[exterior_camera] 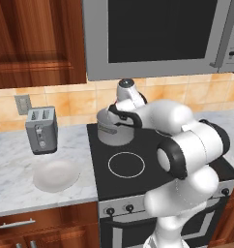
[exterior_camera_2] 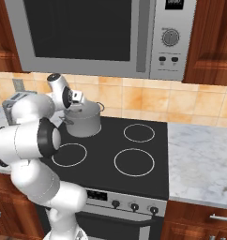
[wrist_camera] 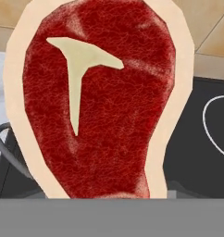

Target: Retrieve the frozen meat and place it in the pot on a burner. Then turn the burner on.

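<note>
Gripper (exterior_camera_2: 77,104) clasps steak (wrist_camera: 97,99) above grey pot (exterior_camera_2: 85,121) on back-left burner of black stove (exterior_camera_2: 115,150), beside toaster (exterior_camera: 41,130).

White arm (exterior_camera: 186,145) folded forward, wrist angled down, jaws gripping

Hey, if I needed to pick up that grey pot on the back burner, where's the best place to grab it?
Take the pot by its short side handle, coming from the stove's right. That handle juts out past the plain, straight wall, while the hand and arm crowd its left side. Failing that, pinch the open rim from above.
</note>
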